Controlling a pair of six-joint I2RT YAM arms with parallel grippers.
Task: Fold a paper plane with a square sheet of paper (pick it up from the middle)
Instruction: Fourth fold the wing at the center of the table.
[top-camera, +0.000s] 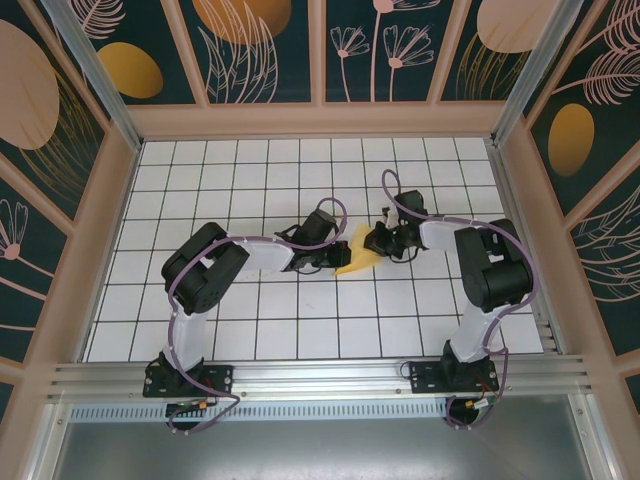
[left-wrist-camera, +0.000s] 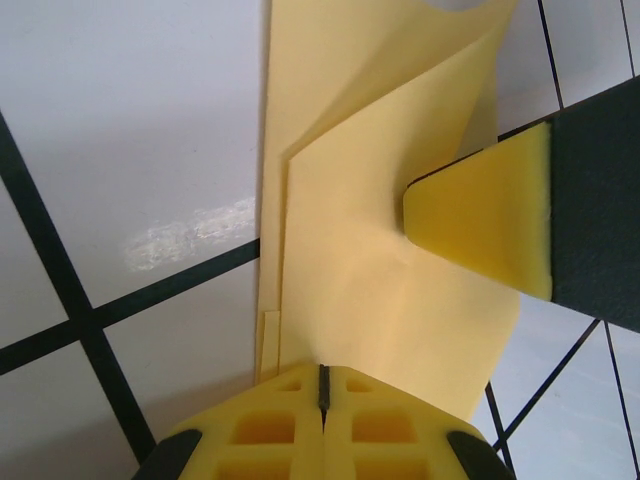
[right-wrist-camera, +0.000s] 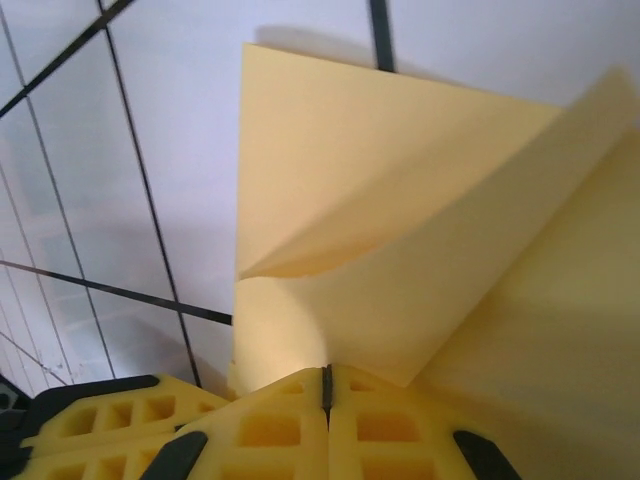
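Note:
The square sheet of paper (top-camera: 360, 258) is a folded, creased yellow shape held just above the white grid table between both arms. My left gripper (top-camera: 338, 258) is shut on its left edge. In the left wrist view the jaws (left-wrist-camera: 322, 372) pinch the layered paper (left-wrist-camera: 380, 300), and a yellow fingertip (left-wrist-camera: 480, 225) of the right gripper presses into it from the right. My right gripper (top-camera: 378, 243) is shut on the opposite side. In the right wrist view its jaws (right-wrist-camera: 325, 372) clamp a curling flap of the paper (right-wrist-camera: 330, 180), with the left gripper's yellow fingers (right-wrist-camera: 100, 420) at the bottom left.
The white table (top-camera: 250, 180) with a black grid is walled by patterned panels on three sides. An aluminium rail (top-camera: 320, 375) with the arm bases runs along the near edge. A pale scuff (left-wrist-camera: 190, 235) marks a tile beside the paper.

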